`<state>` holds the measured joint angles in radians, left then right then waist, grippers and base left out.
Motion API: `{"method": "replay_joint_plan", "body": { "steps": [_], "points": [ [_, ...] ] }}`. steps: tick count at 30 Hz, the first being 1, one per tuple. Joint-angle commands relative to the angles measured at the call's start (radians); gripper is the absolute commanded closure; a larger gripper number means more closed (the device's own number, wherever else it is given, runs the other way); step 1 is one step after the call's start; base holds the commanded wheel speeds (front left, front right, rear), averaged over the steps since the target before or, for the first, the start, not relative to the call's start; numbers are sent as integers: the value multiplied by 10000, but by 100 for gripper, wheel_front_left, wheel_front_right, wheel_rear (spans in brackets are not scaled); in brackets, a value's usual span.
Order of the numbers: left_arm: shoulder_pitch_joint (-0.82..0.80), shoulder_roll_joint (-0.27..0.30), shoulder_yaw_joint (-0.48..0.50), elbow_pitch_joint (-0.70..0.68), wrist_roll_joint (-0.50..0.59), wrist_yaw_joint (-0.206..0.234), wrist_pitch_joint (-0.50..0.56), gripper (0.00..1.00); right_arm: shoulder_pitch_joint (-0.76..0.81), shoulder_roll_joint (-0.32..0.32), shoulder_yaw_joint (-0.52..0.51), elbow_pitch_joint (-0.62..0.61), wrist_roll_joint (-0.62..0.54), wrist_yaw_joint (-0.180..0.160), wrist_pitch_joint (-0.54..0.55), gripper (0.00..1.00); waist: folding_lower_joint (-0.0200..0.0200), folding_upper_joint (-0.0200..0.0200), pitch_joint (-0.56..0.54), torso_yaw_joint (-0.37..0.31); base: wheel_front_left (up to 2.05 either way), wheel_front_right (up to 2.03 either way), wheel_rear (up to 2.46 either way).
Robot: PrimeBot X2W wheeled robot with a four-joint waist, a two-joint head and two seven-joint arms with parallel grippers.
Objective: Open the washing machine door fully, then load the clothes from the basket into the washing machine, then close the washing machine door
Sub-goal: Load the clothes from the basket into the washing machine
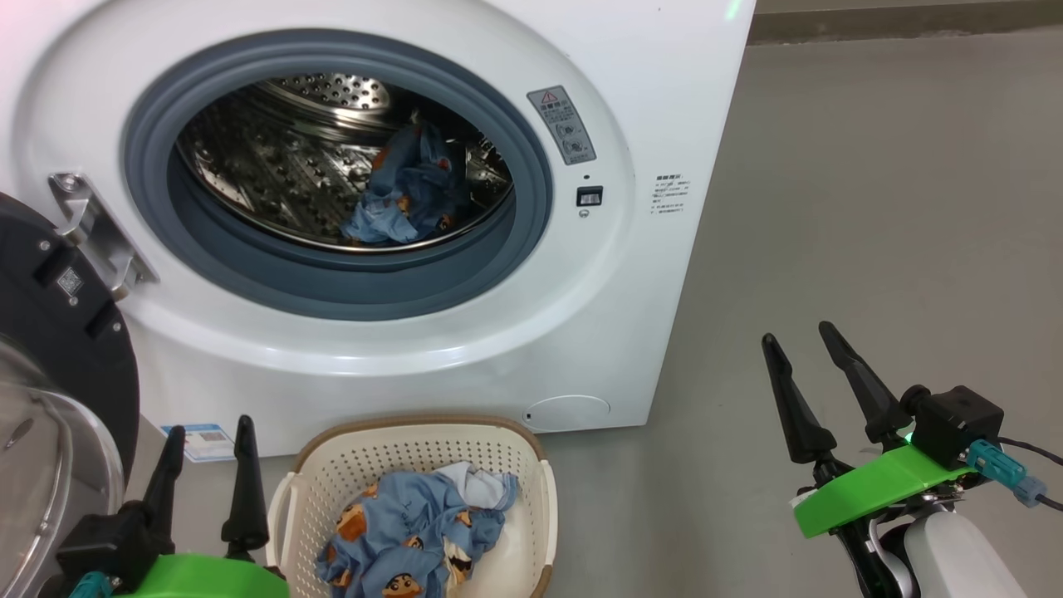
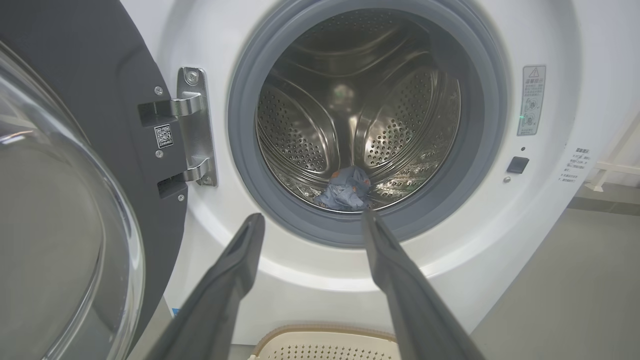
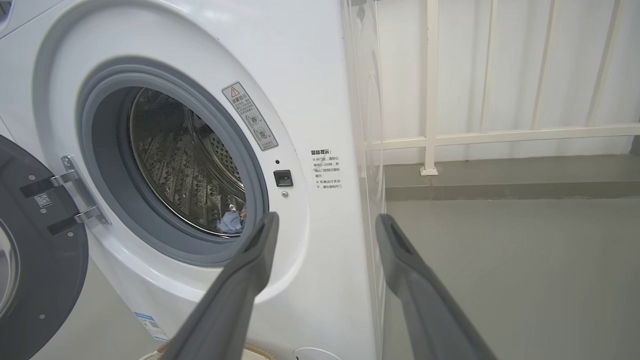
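Clearly the door (image 1: 83, 349) stands swung wide to the left on its hinge (image 1: 95, 228), so loading looks like the step in hand. One blue printed piece (image 1: 411, 195) lies low in the drum (image 1: 274, 166), toward its right side just behind the front lip. The rest of the clothes (image 1: 415, 531) sit crumpled in the basket (image 1: 415, 455), spread across its bottom toward the near edge, with a cream-white part toward the right. The basket stands on the floor (image 1: 872, 208) just before the washer's (image 1: 656, 124) lower front edge. Both grippers hang empty with fingers spread wide: the left gripper (image 1: 209, 428) is just beside the basket's left rim, the right gripper (image 1: 798, 332) well apart over the floor to the right. The bundle looks light, soft and limp, and will likely sag and trail. A pinch down into a raised fold near its middle should gather most of it, though loose ends could catch on the rim or the gasket (image 1: 531, 191).
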<state>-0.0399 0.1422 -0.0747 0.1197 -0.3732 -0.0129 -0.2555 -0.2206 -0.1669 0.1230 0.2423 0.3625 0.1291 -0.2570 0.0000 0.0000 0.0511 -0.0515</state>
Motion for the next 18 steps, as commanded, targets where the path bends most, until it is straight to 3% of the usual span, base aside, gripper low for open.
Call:
{"method": "replay_joint_plan", "body": {
  "steps": [1, 18],
  "points": [
    [-287, 160, 330, -311, 134, 64, -63, 0, -17, -81, 220, -238, -88, 16, -48, 0, 0, 0, 31, -3, 0, 0, 0],
    [-775, 197, 112, -17, 77, -36, 43, 0, -230, 25, 144, -395, -179, 16, -48, 0, 0, 0, 1031, -257, 0, 0, 0]
  ]
}}
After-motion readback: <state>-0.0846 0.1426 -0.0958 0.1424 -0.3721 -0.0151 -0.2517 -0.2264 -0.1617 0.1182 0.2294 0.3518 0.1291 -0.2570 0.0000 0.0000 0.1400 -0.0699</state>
